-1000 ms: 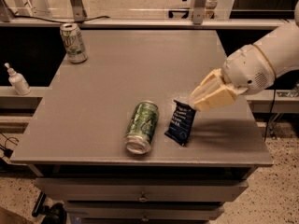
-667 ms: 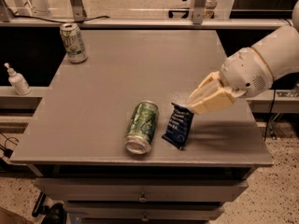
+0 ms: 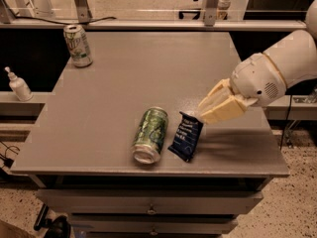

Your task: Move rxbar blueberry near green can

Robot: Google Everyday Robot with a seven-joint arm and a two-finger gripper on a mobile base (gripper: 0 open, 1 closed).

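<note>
The rxbar blueberry (image 3: 185, 137) is a dark navy wrapper with white lettering. It tilts with its lower end on the table, just right of the green can (image 3: 150, 134), which lies on its side near the front edge. A narrow gap separates them. My gripper (image 3: 202, 115), with cream fingers (image 3: 222, 108), reaches in from the right on the white arm (image 3: 277, 71). Its tips are at the bar's upper right end and are opening.
A whitish can with green lettering (image 3: 78, 44) stands upright at the far left corner of the grey table (image 3: 124, 83). A small white bottle (image 3: 19, 85) stands on a lower shelf to the left. The table's front edge is close to the lying can.
My gripper has hardly moved and is now opening. The bar is now closer to the green can. The cans have not moved.
</note>
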